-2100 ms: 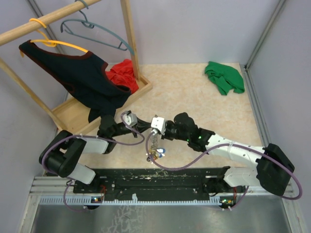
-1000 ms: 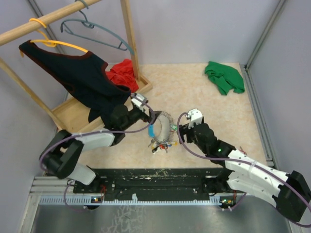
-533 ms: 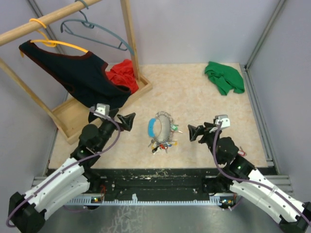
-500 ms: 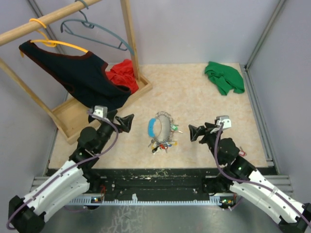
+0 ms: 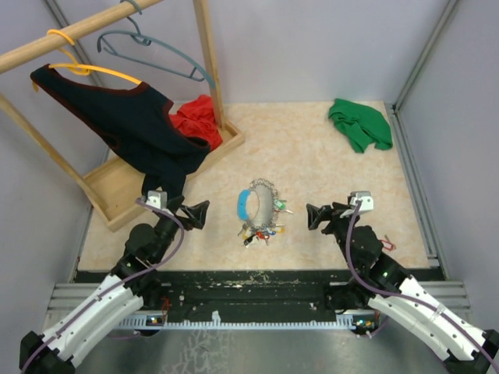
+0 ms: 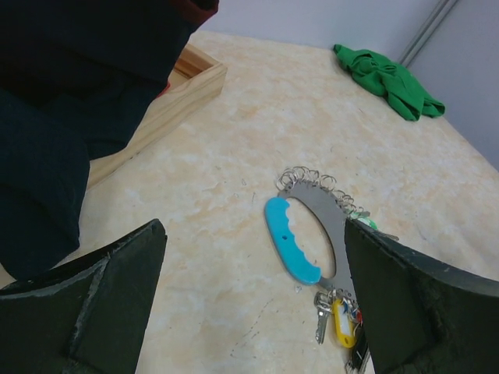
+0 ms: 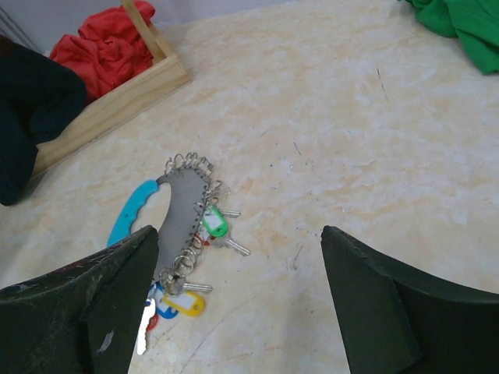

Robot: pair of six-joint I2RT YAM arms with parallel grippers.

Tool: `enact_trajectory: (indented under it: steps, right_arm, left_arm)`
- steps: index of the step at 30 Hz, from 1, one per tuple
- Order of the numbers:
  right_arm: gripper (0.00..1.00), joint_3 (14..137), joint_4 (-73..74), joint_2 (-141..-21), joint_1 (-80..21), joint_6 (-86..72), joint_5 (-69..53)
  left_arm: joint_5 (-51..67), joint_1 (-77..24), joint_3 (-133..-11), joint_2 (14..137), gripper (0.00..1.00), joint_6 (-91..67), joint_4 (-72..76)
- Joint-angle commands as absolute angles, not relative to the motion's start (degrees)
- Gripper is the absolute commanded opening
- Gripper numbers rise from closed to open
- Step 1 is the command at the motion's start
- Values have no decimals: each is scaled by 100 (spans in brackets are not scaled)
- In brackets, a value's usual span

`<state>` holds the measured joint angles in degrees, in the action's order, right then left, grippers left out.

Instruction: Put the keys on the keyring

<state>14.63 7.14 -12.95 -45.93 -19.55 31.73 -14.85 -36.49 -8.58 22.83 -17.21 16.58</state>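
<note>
Down at the near edge I've got both arms low, one on either side of the work. Left gripper (image 5: 196, 212): jaws spread wide, nothing between them. Right gripper (image 5: 313, 216): same story, wide and empty.

Between them, apart from both, the keyring (image 5: 260, 204) lies flat on the table (image 5: 327, 171), with its blue grip to the left and little wire loops along its far edge. A green-headed key (image 7: 214, 224) lies against its right side. The tag cluster (image 7: 175, 300), yellow, blue and a bit of red, sits at the near end. Whether each key is really threaded through a loop, I can't tell from here.

The risk as I see it: if I go back in, a wide finger could catch those loops and drag the whole ring. Or a thin key lying flat on the tabletop could slip out of a pinch.

Further back on the left, the wooden tray (image 5: 228, 143) holds a red cloth (image 5: 196, 121), with a black garment (image 5: 132, 128) hanging down over it. Far right, a green cloth (image 5: 360, 123).
</note>
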Motion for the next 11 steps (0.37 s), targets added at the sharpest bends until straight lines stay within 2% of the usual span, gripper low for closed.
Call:
enact_trajectory:
  steps: [1,11]
  right_arm:
    - [85,1533,636,-1231,-4579,-2013,3244]
    - [86,1582,708,-1261,-4580,-2021,3287]
  left_arm:
    - [-1494,-3643,-670,2097,100,-1806,1734]
    - [-1408,-3644,-710,2080,100,-1790,1637]
